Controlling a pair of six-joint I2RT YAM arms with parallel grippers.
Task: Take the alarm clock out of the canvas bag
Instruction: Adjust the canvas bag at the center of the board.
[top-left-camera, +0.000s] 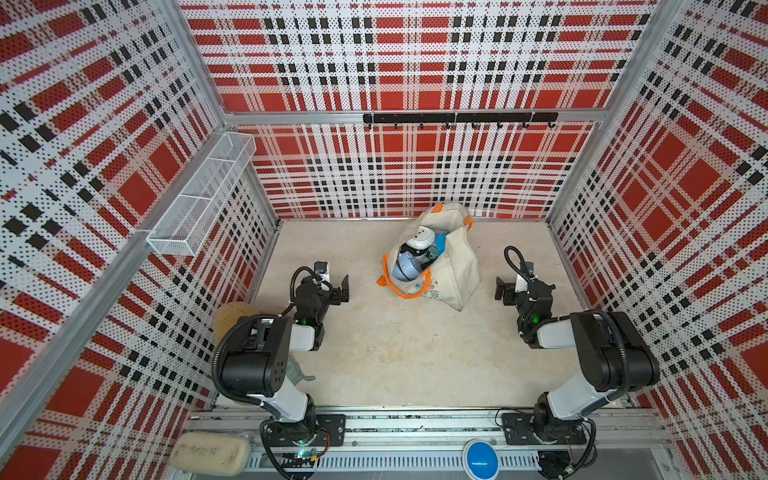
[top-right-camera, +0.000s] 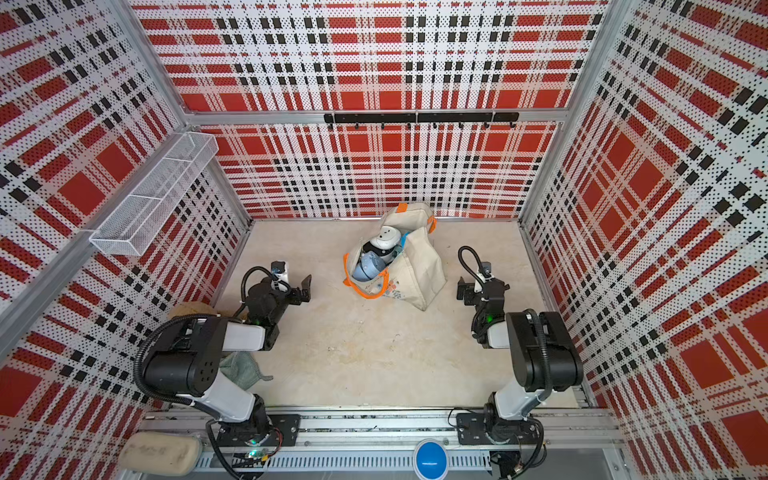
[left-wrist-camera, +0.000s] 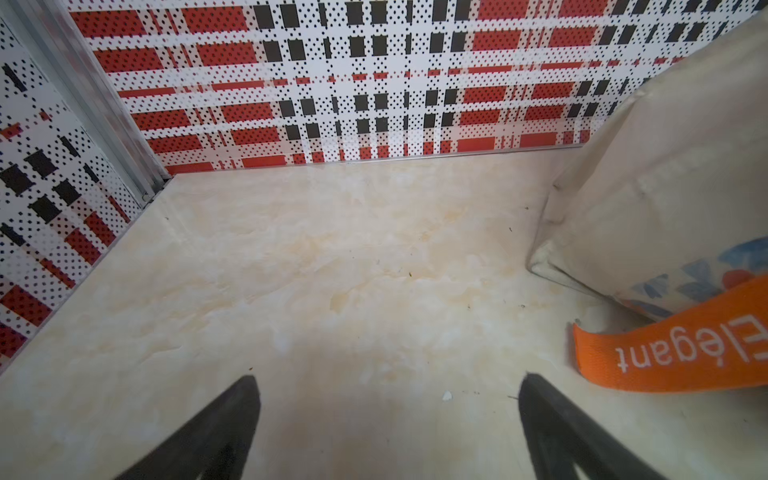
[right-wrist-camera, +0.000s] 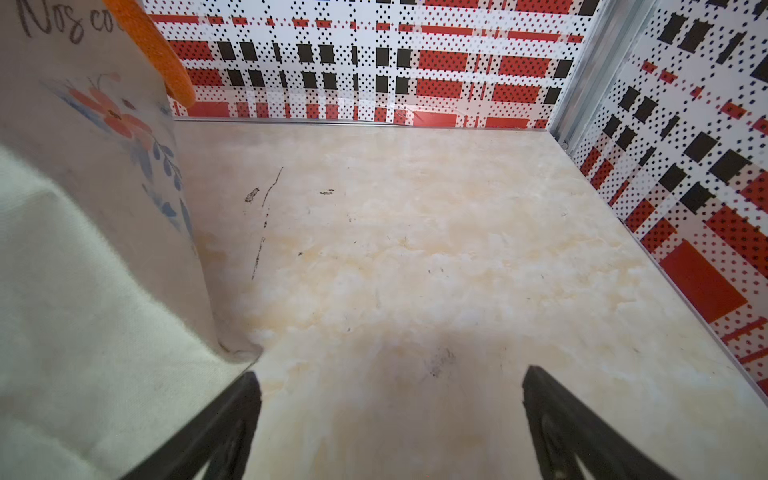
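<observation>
Over to the left, the black left gripper (left-wrist-camera: 388, 378) hangs low over the beige marbled tabletop (top-left-camera: 374, 332), jaws spread wide and empty. In the middle stands the cream canvas bag (top-left-camera: 455, 266) with orange handles, its mouth open. A pale-blue round thing (top-left-camera: 405, 266) and a white round thing (top-left-camera: 420, 239) sit inside; I cannot tell which is the alarm clock. The right gripper (right-wrist-camera: 390, 371), just beside the bag, is wide and empty too.

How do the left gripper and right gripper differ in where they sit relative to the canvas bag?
The left gripper stands on the canvas bag's side where an orange handle droops to the table; the right gripper stands beside bare cream canvas.
In the wrist views the left gripper's fingers show clear of the bag; the right gripper's fingers are clear of the canvas too.
Shared: both open, empty, low over the table.
</observation>
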